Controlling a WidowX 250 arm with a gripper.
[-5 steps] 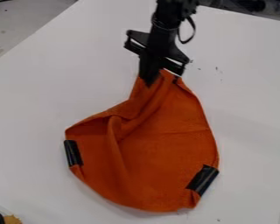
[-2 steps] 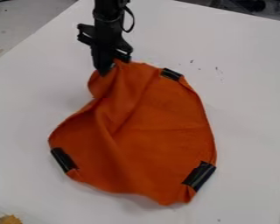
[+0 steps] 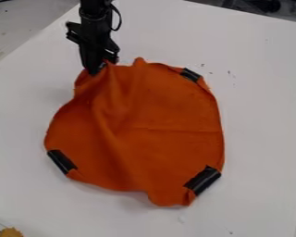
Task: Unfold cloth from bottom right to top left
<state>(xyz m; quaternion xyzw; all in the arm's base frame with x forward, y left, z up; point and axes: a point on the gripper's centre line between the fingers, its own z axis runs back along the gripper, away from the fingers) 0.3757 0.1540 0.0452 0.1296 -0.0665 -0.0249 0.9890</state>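
The tool has swung toward the table's left edge, pinching the orange cloth, mostly spread on the table; overpulling could drag it whole, leaving that ridge unflattened!

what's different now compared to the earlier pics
The gripper has moved left and slightly up in the picture, drawing the orange cloth with it; the cloth's top is spread wider and its lower edge has shifted up. The gripper still holds the cloth.
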